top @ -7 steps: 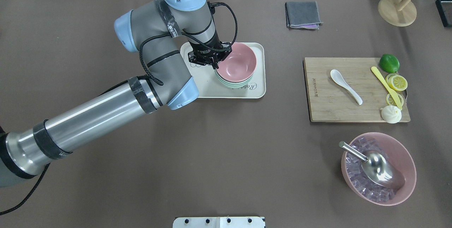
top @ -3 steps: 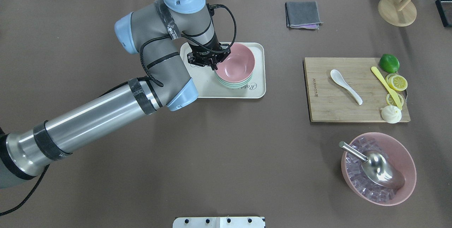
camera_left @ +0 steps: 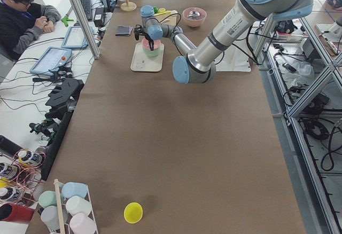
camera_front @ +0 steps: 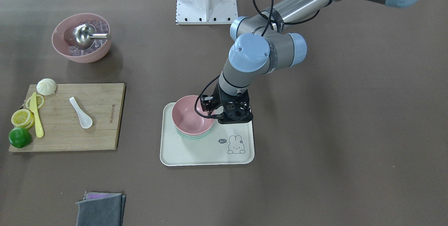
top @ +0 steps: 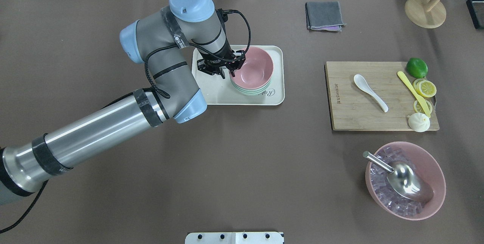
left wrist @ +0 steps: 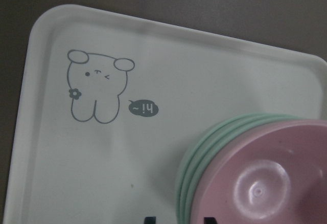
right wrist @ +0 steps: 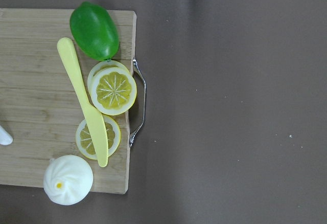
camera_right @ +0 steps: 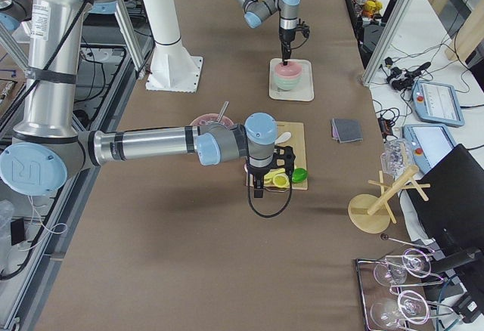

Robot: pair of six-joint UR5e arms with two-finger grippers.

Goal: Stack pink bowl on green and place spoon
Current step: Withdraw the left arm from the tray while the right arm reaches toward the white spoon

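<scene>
Left gripper (top: 227,71) stands released, jaws apart at the rim of our pink bowl (top: 254,66), which sits nested on the green bowls (left wrist: 196,162) on the tray (top: 242,100). Our white spoon (top: 369,92) lies on the cutting board (top: 351,117). The right gripper (camera_right: 259,187) is open and grips nothing.

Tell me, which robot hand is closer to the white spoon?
Right. The right hand hangs over the end of the cutting board where the lime lies, with the white spoon further along the board. The left hand is far off at the pink bowl on the tray.
</scene>
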